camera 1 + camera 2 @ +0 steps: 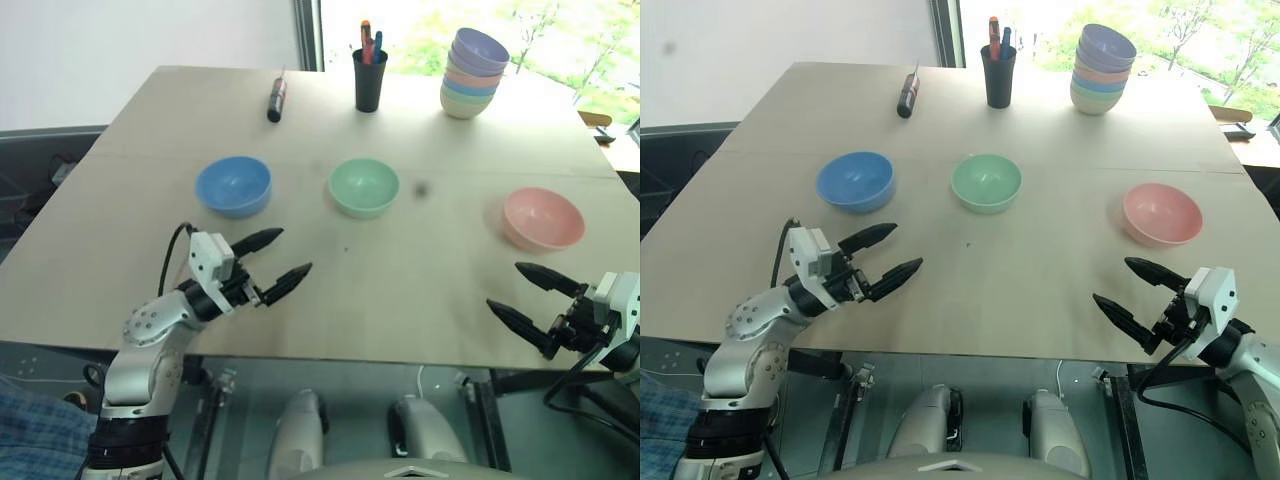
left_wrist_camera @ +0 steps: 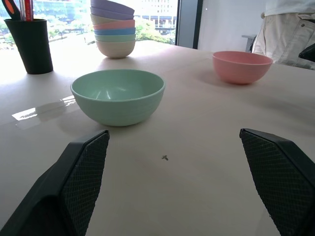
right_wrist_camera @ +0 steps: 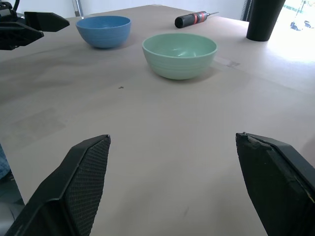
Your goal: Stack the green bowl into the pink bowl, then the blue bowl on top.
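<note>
1. Left gripper (image 1: 275, 257) – fingers spread, empty, above the table's (image 1: 420, 290) near edge, just short of the blue bowl (image 1: 233, 186).
2. Right gripper (image 1: 528, 297) – fingers spread, empty, near the pink bowl (image 1: 543, 218).
3. Green bowl (image 1: 364, 187) sits between blue and pink, all three apart and upright.
4. Behind: pastel stack (image 1: 473, 72), pen cup (image 1: 369, 78), screwdriver (image 1: 276, 100).

Daylight floods in through the window (image 1: 480, 30) beyond the far edge of my table (image 1: 330, 290); the view outside is blown out. Glare washes the tabletop near the black cup (image 2: 30, 45). Bowls cast soft, faint shadows. My fingertips (image 2: 81, 182) look slightly soft close up.
</note>
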`<action>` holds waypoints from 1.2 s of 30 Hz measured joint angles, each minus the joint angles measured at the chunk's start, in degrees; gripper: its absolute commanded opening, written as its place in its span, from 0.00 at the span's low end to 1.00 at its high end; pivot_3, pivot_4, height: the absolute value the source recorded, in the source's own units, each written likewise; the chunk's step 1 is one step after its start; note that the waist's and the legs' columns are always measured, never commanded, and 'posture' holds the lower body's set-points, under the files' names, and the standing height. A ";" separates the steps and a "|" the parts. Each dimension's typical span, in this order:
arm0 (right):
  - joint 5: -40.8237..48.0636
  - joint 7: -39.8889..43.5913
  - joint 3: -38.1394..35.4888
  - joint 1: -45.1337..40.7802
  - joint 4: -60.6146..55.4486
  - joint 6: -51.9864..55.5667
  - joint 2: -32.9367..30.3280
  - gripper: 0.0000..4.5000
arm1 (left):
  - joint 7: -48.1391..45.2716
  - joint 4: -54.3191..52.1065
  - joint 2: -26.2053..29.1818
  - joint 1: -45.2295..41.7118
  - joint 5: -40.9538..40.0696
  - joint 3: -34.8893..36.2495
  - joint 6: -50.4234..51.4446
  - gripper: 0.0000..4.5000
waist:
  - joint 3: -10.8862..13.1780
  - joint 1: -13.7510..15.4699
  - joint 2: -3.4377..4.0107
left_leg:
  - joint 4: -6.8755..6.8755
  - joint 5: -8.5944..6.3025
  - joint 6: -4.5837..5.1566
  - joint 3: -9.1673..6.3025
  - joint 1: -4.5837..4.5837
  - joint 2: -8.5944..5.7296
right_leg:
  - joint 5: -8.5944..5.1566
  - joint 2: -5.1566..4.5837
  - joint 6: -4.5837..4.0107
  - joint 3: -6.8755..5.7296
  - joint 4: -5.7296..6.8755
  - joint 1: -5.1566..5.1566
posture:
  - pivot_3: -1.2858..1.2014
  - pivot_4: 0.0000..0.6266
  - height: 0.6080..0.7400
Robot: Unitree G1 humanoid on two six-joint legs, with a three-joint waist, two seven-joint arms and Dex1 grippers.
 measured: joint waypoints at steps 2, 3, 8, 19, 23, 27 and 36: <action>-0.01 0.00 0.00 0.00 0.00 -0.02 0.00 0.95 | 0.05 0.00 0.06 -0.01 0.23 -0.07 -0.02 1.00 | 0.00 0.00 0.00 | 0.00 0.00 0.00 0.00 0.00 0.00 | 0.00 0.00 0.00 0.00 0.00 0.00 | 0.52 0.24 1.00; -0.10 0.00 0.02 0.01 0.01 -0.14 0.04 0.95 | 0.31 0.01 0.07 -0.07 0.37 -0.13 -0.01 1.00 | 0.00 0.00 0.00 | 0.00 0.00 0.00 0.00 0.00 0.00 | 0.00 0.00 0.00 0.00 0.00 0.00 | 0.52 0.24 1.00; -0.66 0.00 0.12 0.01 0.05 -0.99 0.25 0.95 | 1.03 0.07 0.00 -0.80 0.38 -0.38 -0.01 1.00 | 0.00 0.01 0.00 | 0.00 0.00 0.00 0.00 0.00 0.00 | 0.00 0.00 0.00 0.00 0.00 0.00 | 0.52 0.24 1.00; -0.89 -0.01 0.19 0.70 0.33 -1.09 0.91 0.95 | 0.94 0.12 0.05 -0.79 0.37 -0.56 -0.01 1.00 | -0.01 0.01 0.00 | 0.00 0.00 0.00 0.00 0.01 0.00 | 0.00 0.00 0.00 0.00 0.00 0.00 | 0.52 0.24 1.00; -1.52 -0.01 0.20 1.33 0.33 -1.60 1.36 0.95 | 0.75 0.17 0.05 -0.79 0.06 -0.56 0.02 1.00 | -0.01 0.01 0.00 | 0.00 0.00 0.00 0.00 0.00 0.00 | 0.00 0.00 0.00 0.00 0.00 0.00 | 0.52 0.24 1.00; -3.92 -1.31 0.21 1.30 0.66 -2.16 1.23 0.95 | -0.38 0.44 -0.07 -0.97 -0.75 -0.58 0.01 1.00 | -0.02 0.00 0.01 | 0.00 0.00 0.00 0.00 0.01 0.00 | 0.00 0.00 0.00 0.00 0.01 0.01 | 0.52 0.24 1.00; -6.30 -3.09 0.19 -1.62 2.00 3.47 -6.30 0.95 | -4.14 1.19 -2.31 -4.09 -5.57 -0.86 0.33 1.00 | -0.06 0.00 0.02 | 0.02 0.00 0.00 0.01 0.01 -0.01 | 0.00 0.01 0.00 0.02 0.01 0.02 | 0.52 0.24 1.00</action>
